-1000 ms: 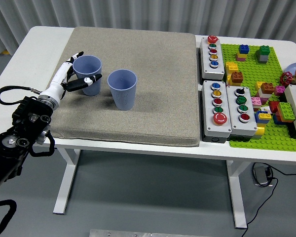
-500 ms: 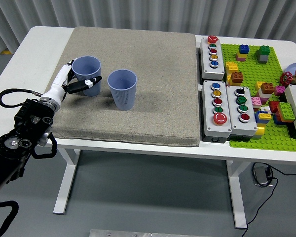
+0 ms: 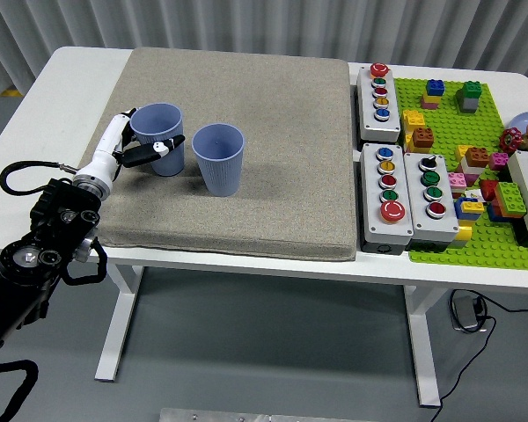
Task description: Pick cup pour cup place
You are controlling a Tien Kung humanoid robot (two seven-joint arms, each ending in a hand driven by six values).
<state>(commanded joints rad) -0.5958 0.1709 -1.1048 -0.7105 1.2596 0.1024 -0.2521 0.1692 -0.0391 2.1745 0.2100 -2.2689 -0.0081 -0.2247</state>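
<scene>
Two blue plastic cups stand upright on the grey mat (image 3: pixel 273 176). The left cup (image 3: pixel 161 134) is wrapped by my left hand (image 3: pixel 139 141), whose white and black fingers close around its side, thumb across the front. The right cup (image 3: pixel 218 158) stands free a short way to the right of it. My black left arm comes in from the lower left. My right arm does not show.
To the right of the mat stand three grey button boxes (image 3: pixel 387 193). Beyond them a green baseplate (image 3: pixel 475 237) holds several coloured bricks. The white table's (image 3: pixel 62 97) left edge lies just left of my hand.
My left hand has closed more tightly on the left cup and shifted slightly right and toward me with it. The right cup has not moved.
</scene>
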